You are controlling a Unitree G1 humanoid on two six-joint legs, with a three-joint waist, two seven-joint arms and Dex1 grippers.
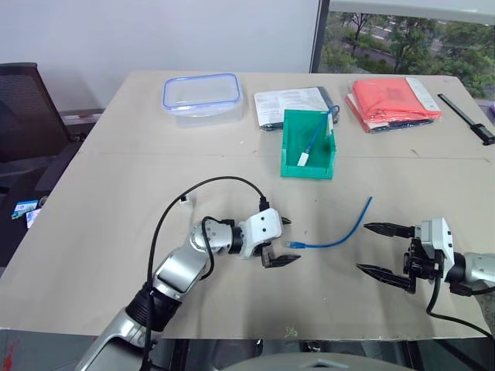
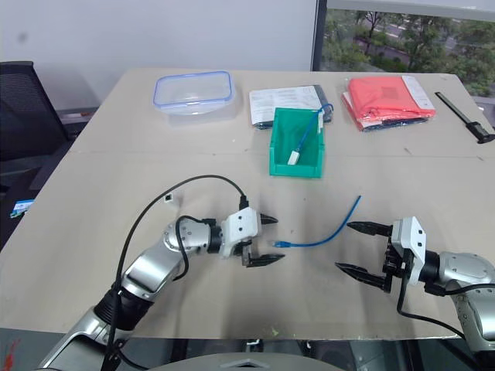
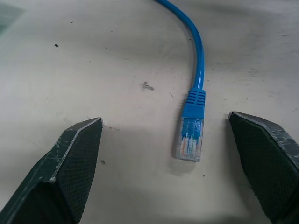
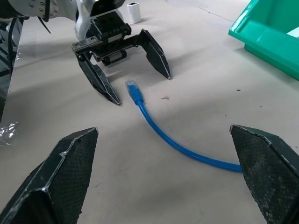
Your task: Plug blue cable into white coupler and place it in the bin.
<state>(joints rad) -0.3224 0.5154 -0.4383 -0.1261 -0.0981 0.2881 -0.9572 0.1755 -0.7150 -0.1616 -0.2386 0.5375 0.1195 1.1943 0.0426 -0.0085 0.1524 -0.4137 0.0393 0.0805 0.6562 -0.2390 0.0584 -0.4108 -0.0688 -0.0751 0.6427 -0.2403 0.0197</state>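
The blue cable (image 1: 344, 232) lies curved on the table, its clear plug tip (image 3: 190, 142) pointing toward my left gripper (image 1: 291, 240). That gripper is open just above the table, with the plug tip between its fingertips (image 3: 74, 163) but touching neither. My right gripper (image 1: 362, 247) is open too, facing the cable's middle from the right. The white coupler (image 1: 184, 200) sits alone on the table behind my left arm, also seen as a small white coupler (image 4: 134, 11) in the right wrist view. The green bin (image 1: 298, 124) stands farther back with another blue cable and its white end piece inside.
A clear blue-rimmed container (image 1: 201, 97) sits at the back left, papers (image 1: 290, 104) behind the bin, a red packet (image 1: 394, 100) and a black tool (image 1: 468, 117) at the back right. A dark chair (image 1: 23, 116) stands left of the table.
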